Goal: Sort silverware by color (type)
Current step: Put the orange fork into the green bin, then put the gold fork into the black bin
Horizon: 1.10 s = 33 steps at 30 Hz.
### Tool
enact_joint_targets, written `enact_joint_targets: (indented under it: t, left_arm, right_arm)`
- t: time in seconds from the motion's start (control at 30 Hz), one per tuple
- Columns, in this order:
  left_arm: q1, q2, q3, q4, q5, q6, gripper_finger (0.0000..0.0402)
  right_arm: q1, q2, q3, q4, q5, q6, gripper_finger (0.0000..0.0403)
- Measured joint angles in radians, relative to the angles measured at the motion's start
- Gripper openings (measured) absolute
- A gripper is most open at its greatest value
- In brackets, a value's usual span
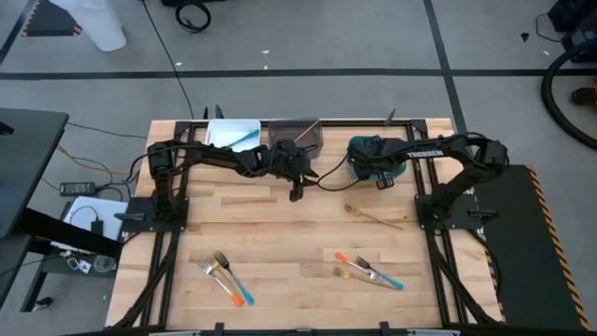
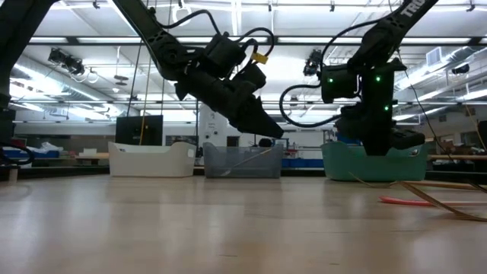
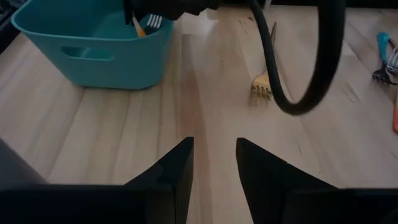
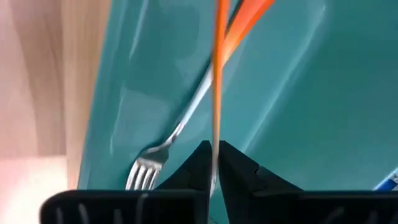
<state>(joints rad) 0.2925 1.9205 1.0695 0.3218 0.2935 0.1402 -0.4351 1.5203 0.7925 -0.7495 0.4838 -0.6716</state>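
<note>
**Dropping an orange fork into the teal bin**

Our right gripper (image 4: 212, 163) hangs over the teal bin (image 1: 373, 157) at the far right of the table, its fingers pinched on the slim orange handle of a fork (image 4: 217, 81). Another orange-handled fork (image 4: 186, 118) already lies inside, tines toward the bin wall. We judge the step to be the release: we should stay centred over the bin's floor, lower a little, and part the fingers only enough to let the handle slip, so it does not bounce out or catch the rim.

Our left gripper (image 3: 214, 165) hovers above bare wood just in front of the grey bin (image 1: 297, 133), fingers apart and empty. A golden fork (image 1: 371, 217) lies near the right arm's base; more forks wait at the near edge, one cluster (image 1: 225, 276) to the left and another (image 1: 367, 272) to the right.

The table (image 1: 280, 233) is pale butcher-block wood, smooth and lightly glossy. A white bin (image 1: 233, 133) stands far left. Beyond the table is a large workshop with ceiling lights and a taped grey floor.
</note>
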Motion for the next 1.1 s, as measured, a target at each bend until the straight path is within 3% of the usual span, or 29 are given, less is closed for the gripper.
enact_joint_targets:
  t: [0.27,0.43,0.53,0.77,0.9,1.1]
  left_arm:
    - [0.003,0.0,0.0,-0.006,0.0,0.0,0.013]
    - [0.006,0.0,0.0,-0.025,0.0,0.001,0.013]
    - [0.009,0.0,0.0,-0.044,0.0,0.002,0.013]
    - [0.027,0.0,0.0,-0.055,-0.001,0.001,0.013]
    - [0.032,0.0,0.0,-0.054,-0.001,0.001,0.013]
    - [0.031,0.0,0.0,-0.054,-0.001,0.001,0.013]
  right_arm:
    - [0.005,-0.045,0.01,-0.022,-0.006,0.019,0.0112]
    - [0.025,-0.098,0.063,-0.069,0.002,0.091,0.0133]
    - [0.037,-0.129,0.104,-0.097,-0.104,0.196,0.0133]
    - [0.04,-0.184,0.127,-0.115,-0.491,0.433,0.0124]
    - [0.043,-0.184,0.127,-0.131,-0.589,0.554,0.0124]
    - [0.091,-0.181,0.077,-0.108,-0.607,0.631,0.0123]
